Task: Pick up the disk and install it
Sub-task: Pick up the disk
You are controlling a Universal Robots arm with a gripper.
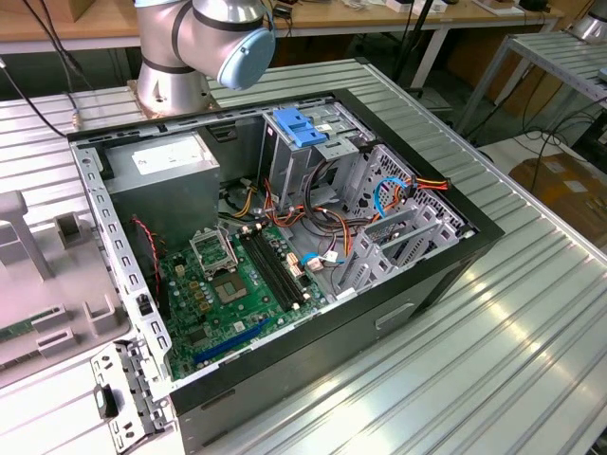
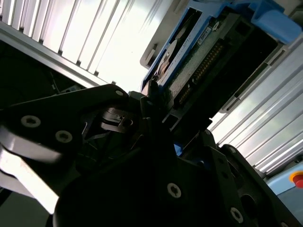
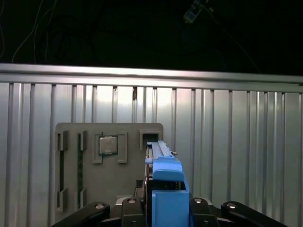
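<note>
**Layout (exterior view, taken from the exterior view's left).** A grey parts tray [image 1: 90, 284] lies at the edge of the ribbed metal table [image 1: 531, 360]. Just beside it stands the open computer case [image 1: 313, 332]. Inside the case, the grey power supply [image 1: 161, 175] sits on the tray side. Next to it, against the case's far wall and near the base of the arm [image 1: 204, 38], is the drive cage [image 1: 313, 156] with its blue latch.

**Gripper state (first wrist view).** The gripper [image 3: 163, 210] is closed down to the thickness of the disk [image 3: 163, 182], with its fingers [image 3: 129, 204] pressed against the two flat faces. It holds the disk and nothing else.

**Governing relation.** The disk stands on edge in the grip. Its long axis runs straight out along the gripper's own line of reach, with a blue rail facing the camera. The far end points at the tray, toward the rectangular recess [image 3: 149, 137] beside the processor [image 3: 108, 145] (whether that end is clear of the recess cannot be told). In the second wrist view the disk [image 2: 203, 56] shows its circuit-board face and connector row. Judged from these views, the disk is held over the tray, well apart from the drive cage, and is not yet installed
</note>
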